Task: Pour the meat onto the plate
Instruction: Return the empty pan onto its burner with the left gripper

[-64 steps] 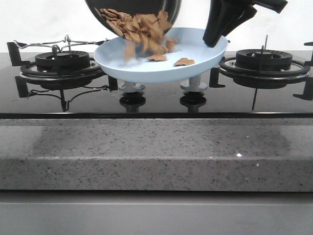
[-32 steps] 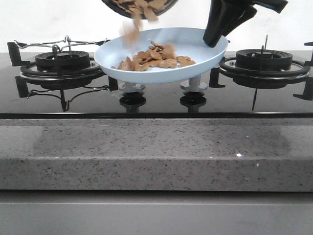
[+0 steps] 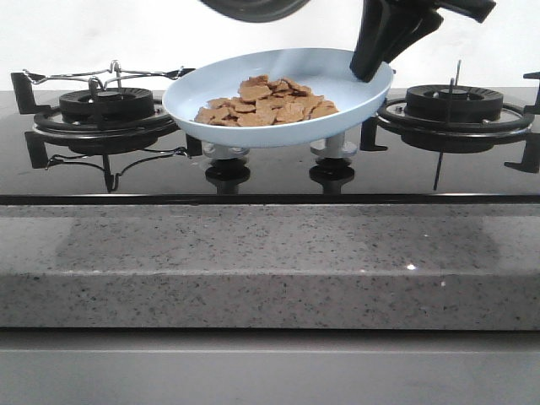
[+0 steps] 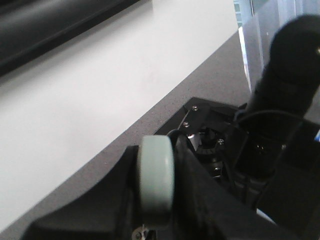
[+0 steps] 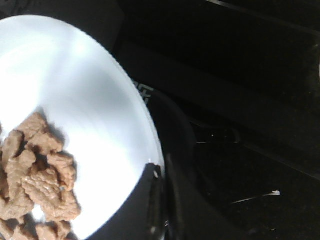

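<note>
Granite countertop point(image 3: 270, 261) runs across the foreground, and beyond its edge lies the glossy black hob point(image 3: 270, 173) with a burner point(image 3: 105, 114) on the robot's left and another burner point(image 3: 456, 105) on its right. Between them the plate point(image 3: 337, 118) is held tilted above the hob, the right gripper point(image 3: 369, 69) clamped onto its far right rim, and the meat point(image 3: 266, 103) lies heaped in the plate's middle, toward its lower left side. Farther back the frying pan point(image 3: 253, 8) shows at the top edge, while the left gripper point(image 4: 165, 200) appears closed around a pale rounded handle point(image 4: 156, 182), though its fingertips are out of view.
</note>
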You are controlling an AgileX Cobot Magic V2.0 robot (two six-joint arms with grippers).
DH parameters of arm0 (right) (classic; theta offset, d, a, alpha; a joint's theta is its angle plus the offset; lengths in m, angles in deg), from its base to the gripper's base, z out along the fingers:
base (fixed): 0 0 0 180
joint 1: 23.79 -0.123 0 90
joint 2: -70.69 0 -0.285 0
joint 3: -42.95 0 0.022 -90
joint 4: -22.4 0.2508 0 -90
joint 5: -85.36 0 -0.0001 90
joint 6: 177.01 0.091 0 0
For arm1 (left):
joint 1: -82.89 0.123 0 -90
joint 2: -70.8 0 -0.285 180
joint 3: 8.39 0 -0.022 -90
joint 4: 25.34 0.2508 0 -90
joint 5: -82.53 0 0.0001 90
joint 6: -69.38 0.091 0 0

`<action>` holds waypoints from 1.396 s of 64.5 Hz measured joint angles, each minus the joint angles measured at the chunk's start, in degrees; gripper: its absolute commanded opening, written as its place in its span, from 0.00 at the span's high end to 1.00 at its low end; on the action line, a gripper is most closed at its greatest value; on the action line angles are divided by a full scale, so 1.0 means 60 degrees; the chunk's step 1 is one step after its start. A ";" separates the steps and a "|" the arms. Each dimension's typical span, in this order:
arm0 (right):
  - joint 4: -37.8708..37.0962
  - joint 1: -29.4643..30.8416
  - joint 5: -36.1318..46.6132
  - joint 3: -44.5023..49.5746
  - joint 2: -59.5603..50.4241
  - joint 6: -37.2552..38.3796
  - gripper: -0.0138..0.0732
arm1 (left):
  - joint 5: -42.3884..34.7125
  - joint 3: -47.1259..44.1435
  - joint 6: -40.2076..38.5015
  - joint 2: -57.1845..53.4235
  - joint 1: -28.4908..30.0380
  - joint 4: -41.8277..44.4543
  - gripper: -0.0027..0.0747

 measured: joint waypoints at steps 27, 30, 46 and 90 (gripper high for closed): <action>0.0000 0.0000 0.0000 0.0000 0.0000 0.0000 0.91 | 0.2187 -0.0509 0.0787 0.0415 0.6182 -0.8341 0.99; 0.0000 0.0000 0.0000 0.0000 0.0000 0.0000 0.91 | 0.2781 -0.0722 0.0961 0.0810 0.6899 -0.9428 0.99; 0.0000 0.0000 0.0000 0.0000 0.0000 -0.0006 0.91 | 0.3817 -0.1136 0.1142 0.3002 0.9013 -1.2360 0.99; 0.0000 0.0000 0.0000 0.0000 0.0000 -0.0006 0.91 | 0.4162 -0.1136 0.1399 0.5703 0.9215 -1.3524 0.91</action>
